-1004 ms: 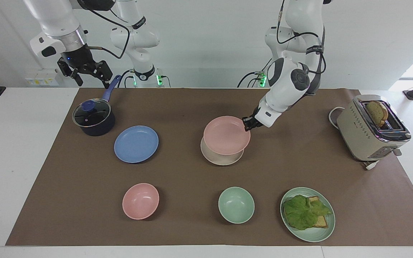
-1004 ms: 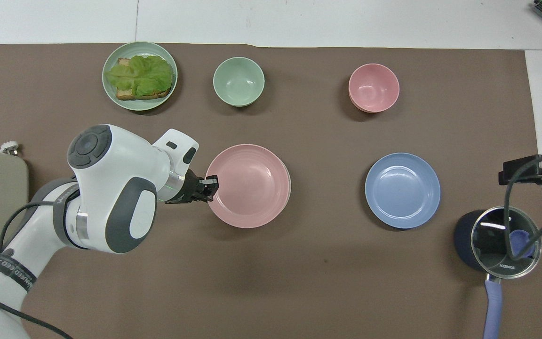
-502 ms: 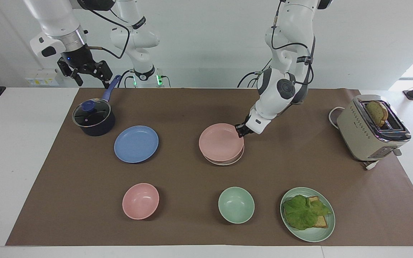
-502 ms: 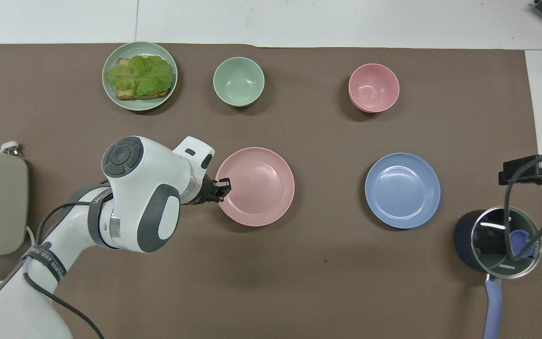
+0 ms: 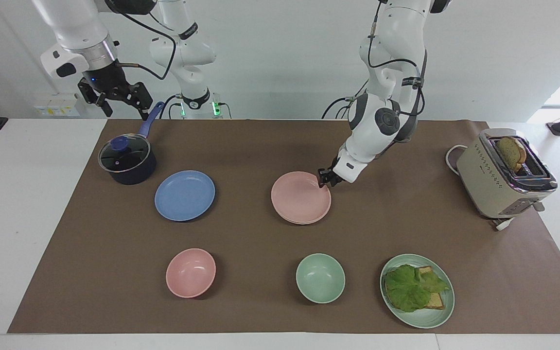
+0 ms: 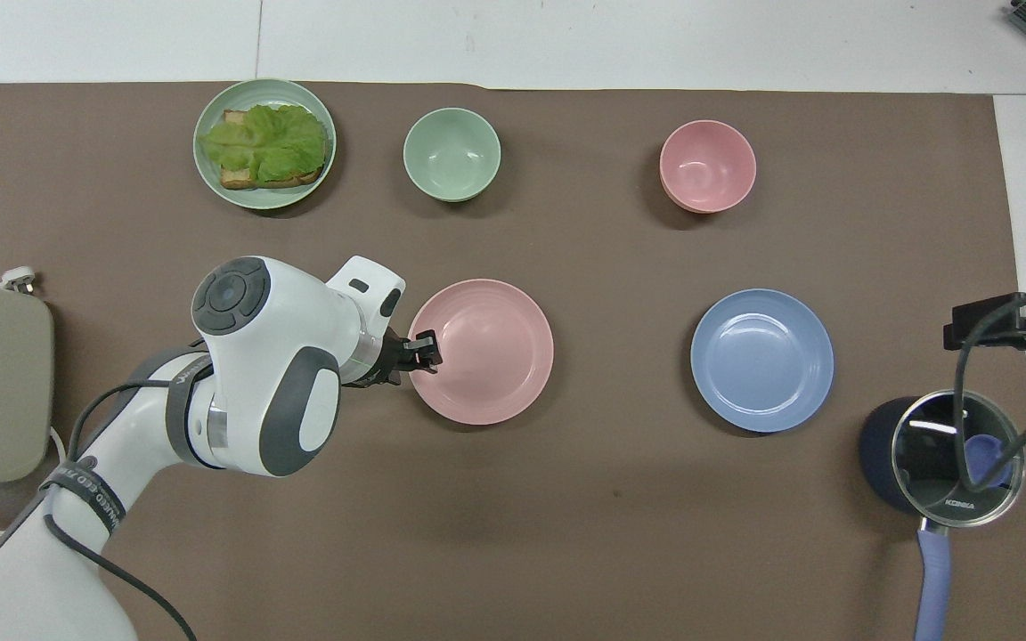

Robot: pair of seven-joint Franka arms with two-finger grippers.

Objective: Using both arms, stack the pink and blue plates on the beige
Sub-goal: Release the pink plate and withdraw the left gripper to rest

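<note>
The pink plate [image 5: 301,197] [image 6: 482,351] lies flat on the beige plate [image 5: 304,222], of which only a thin rim shows under its edge farther from the robots. My left gripper [image 5: 324,179] [image 6: 425,349] is low at the pink plate's rim on the side toward the left arm's end, fingers slightly parted around the rim, open. The blue plate [image 5: 184,195] [image 6: 761,360] lies alone on the mat toward the right arm's end. My right gripper [image 5: 120,104] hangs open and empty high over the table, waiting.
A dark pot with a glass lid [image 5: 127,160] stands beside the blue plate, nearer the robots. A pink bowl [image 5: 190,272], a green bowl [image 5: 320,278] and a green plate [image 5: 426,323] with lettuce and bread sit farthest from the robots. A toaster [image 5: 503,175] stands at the left arm's end.
The left gripper lowered the pink plate onto the beige plate, moving slightly toward the right arm's end; the plate now lies flat and the fingers have parted. The right arm has not moved.
</note>
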